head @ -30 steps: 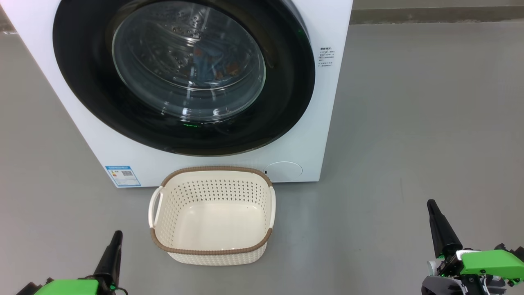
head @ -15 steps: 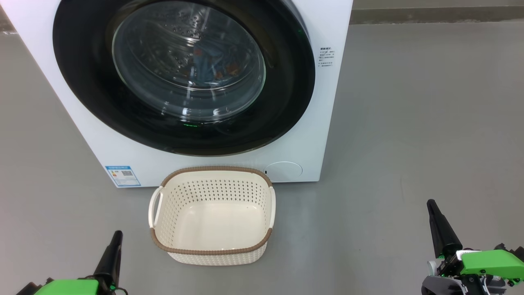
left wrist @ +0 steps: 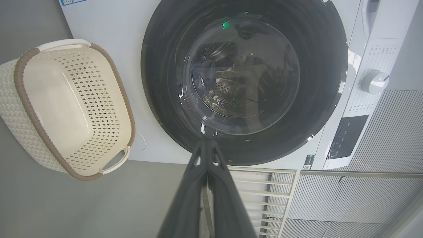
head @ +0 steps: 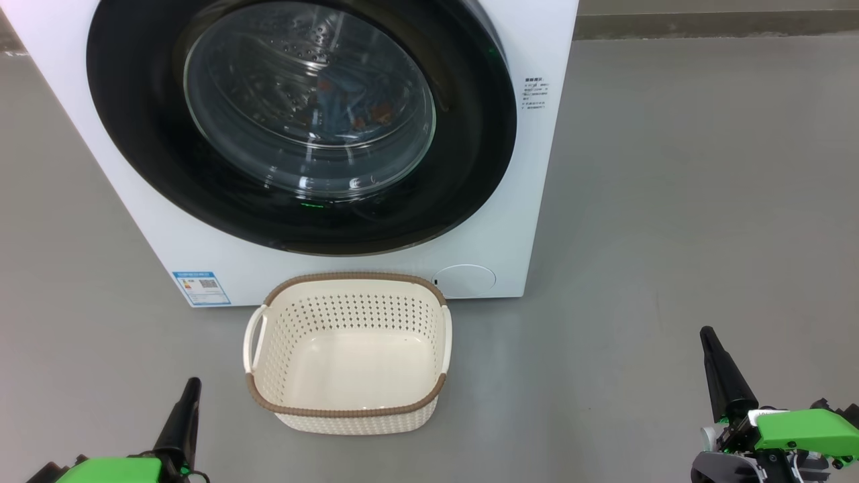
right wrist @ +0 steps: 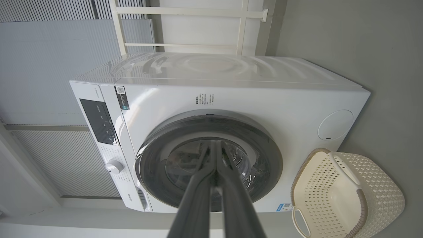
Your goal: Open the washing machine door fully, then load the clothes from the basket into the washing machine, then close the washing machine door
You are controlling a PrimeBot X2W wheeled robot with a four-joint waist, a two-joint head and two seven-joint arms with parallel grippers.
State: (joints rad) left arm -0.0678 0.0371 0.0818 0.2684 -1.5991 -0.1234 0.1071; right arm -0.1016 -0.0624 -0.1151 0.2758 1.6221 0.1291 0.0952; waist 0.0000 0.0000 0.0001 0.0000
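The white washing machine [head: 530, 221] stands ahead with its round black-rimmed door [head: 470, 168] shut flat against the front. Through the glass, blue clothes with orange prints [head: 349, 107] lie inside the steel drum. The cream basket [head: 349, 409] with a brown rim sits on the floor just before the machine, with nothing in it. My left gripper [head: 191, 389] is low at the left, shut and holding nothing. My right gripper [head: 708, 339] is low at the right, also shut with nothing in it. Both wrist views look at the door [left wrist: 158, 66] [right wrist: 271, 165] from a distance, past pressed-together fingers [left wrist: 185, 205] [right wrist: 198, 198].
Grey floor [head: 671, 201] spreads to the right of the machine and around the basket. The machine's control panel with a knob [left wrist: 373, 82] is at its top. A white railing [right wrist: 198, 26] and ribbed wall panels stand behind it.
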